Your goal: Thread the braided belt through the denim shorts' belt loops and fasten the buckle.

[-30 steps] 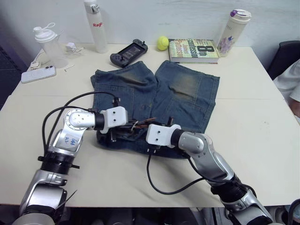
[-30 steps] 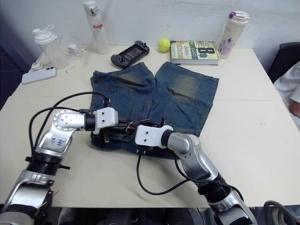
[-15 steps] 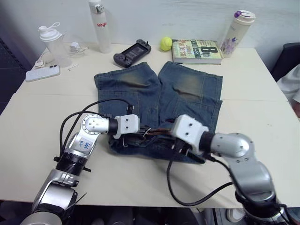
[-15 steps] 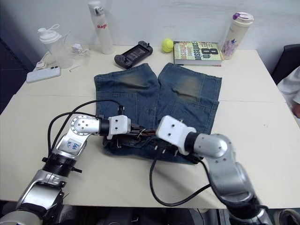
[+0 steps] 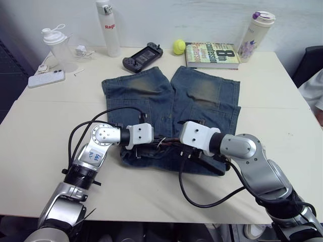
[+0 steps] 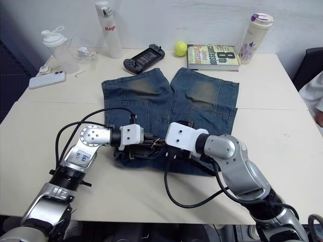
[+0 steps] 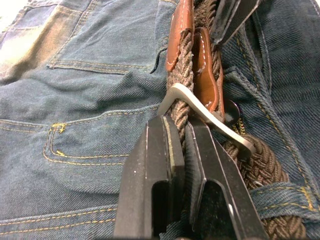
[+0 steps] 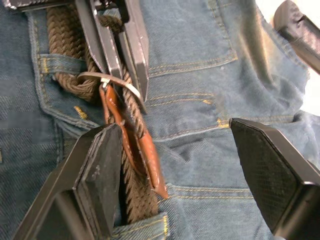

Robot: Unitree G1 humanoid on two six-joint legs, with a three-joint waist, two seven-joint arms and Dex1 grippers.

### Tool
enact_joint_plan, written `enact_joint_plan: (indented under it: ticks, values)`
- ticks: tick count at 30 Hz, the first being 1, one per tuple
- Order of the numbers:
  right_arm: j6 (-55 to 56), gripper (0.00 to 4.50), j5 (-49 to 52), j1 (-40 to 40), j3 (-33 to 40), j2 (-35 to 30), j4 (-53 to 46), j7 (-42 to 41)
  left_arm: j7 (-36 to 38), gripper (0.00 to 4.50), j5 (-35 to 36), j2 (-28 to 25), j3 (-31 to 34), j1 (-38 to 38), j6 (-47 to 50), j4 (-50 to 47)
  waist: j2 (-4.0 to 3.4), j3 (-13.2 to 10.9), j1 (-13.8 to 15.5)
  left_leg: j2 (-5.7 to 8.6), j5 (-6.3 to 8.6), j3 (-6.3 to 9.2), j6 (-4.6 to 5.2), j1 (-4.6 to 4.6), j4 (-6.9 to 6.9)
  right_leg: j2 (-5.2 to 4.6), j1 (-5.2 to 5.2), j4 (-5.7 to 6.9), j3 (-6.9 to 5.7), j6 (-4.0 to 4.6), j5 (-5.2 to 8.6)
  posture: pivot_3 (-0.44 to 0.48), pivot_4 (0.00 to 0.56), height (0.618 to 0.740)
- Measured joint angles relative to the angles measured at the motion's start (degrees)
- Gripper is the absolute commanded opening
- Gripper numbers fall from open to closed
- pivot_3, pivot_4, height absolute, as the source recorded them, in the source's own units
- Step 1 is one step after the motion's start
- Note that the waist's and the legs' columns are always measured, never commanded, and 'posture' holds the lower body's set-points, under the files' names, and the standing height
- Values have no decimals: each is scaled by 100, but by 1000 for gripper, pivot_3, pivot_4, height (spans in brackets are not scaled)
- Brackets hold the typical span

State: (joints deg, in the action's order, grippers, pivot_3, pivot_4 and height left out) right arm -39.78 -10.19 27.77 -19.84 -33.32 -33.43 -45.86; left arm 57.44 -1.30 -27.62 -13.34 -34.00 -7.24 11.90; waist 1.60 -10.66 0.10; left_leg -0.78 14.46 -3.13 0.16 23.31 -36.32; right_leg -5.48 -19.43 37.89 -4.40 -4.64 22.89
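Observation:
The denim shorts (image 5: pixel 202 96) lie flat on the table with the waistband nearest me. The braided belt (image 7: pixel 185 85) runs along the waistband, and its brown leather end (image 8: pixel 150 160) lies on the denim. My left gripper (image 7: pixel 182 135) is shut on the braid right by the silver buckle (image 7: pixel 200 112). One of the belt loops (image 8: pixel 55 65) crosses over the belt beside the buckle. My right gripper (image 8: pixel 180 160) is partly open just above the belt's leather end, facing the left gripper's fingers (image 8: pixel 117 45), with the belt between its own, not yet gripped.
Along the table's far edge stand a white bottle (image 5: pixel 105 27), a game controller (image 5: pixel 142 50), a yellow ball (image 5: pixel 176 46), a book (image 5: pixel 211 54) and a tumbler (image 5: pixel 256 30). A shaker (image 5: pixel 58 48) and a phone (image 5: pixel 46 78) sit at the far left. A person's sleeve (image 5: pixel 313 96) shows at the right edge.
The camera view has shifted. My right gripper has moved slightly right and up at the waistband. The left gripper keeps its hold on the belt.

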Motion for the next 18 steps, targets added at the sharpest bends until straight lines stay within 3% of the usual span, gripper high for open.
enact_joint_plan:
  ticks: [11,18]
  values:
    - [-21,3699,376,-156,281,-6,-22,83,-377,0,305,273,229,582,351,-362,0,0,3,0,0,4,0,0,0,-1,3,-1,-1,0,0,0,150,740]
    - [196,3699,390,-134,452,-479,-90,45,-613,0,594,599,358,729,919,-524,0,0,8,0,0,5,1,0,-1,-1,8,-6,-1,0,0,0,150,740]
